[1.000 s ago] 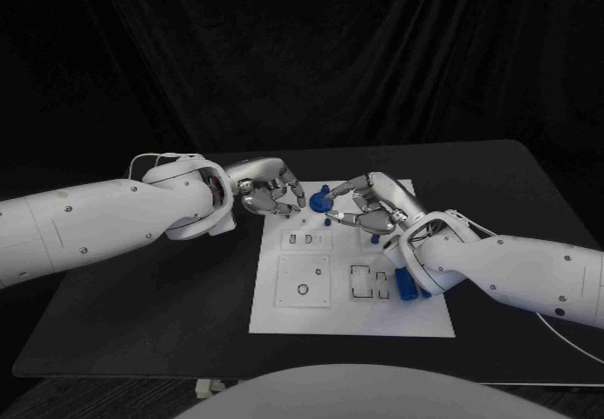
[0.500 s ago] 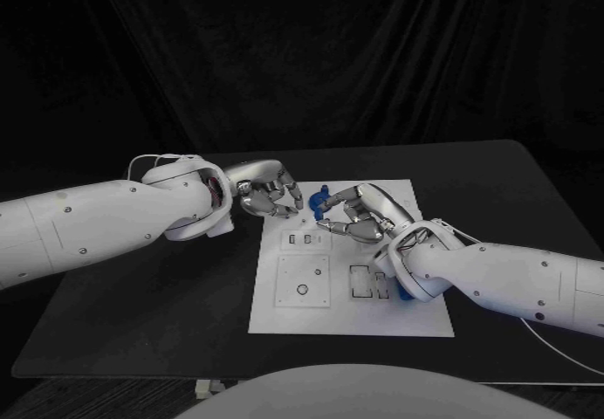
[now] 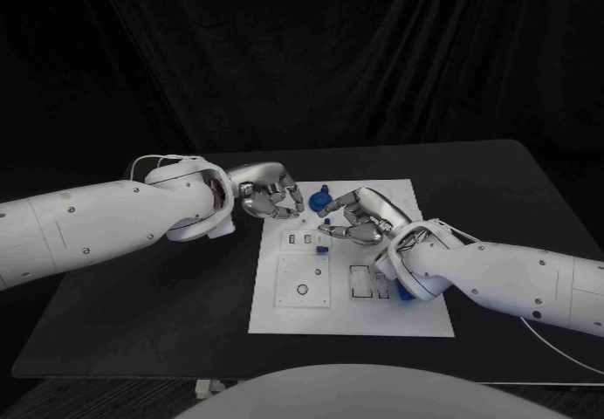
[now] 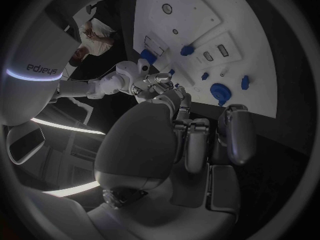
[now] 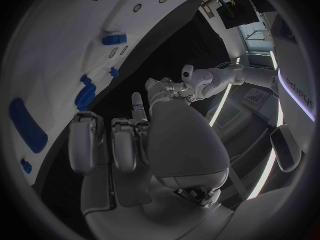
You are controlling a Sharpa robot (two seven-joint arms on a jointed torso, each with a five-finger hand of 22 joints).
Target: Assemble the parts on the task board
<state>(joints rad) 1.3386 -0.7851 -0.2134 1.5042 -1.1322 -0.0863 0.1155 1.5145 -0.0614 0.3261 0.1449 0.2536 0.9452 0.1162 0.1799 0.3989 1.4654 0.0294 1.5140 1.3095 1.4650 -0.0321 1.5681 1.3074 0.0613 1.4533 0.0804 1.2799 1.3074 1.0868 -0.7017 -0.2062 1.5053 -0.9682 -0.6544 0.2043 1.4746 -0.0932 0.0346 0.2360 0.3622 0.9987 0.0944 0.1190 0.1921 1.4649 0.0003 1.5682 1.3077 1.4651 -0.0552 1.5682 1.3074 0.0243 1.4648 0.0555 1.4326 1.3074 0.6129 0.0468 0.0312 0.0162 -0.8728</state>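
Meanwhile, both hands hover over the far end of the task board (image 3: 428, 325), fingers curled, holding nothing: left hand (image 3: 268, 196), right hand (image 3: 361, 216). Between them stands a blue part (image 3: 322, 200).

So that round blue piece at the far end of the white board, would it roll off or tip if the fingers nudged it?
The round blue piece looks like rigid plastic, so it probably keeps its shape when pushed. It sits low and wide on the task board, so tipping seems unlikely; sliding is likelier. It is small, probably light, so a nudge from the right hand might shift it easily.
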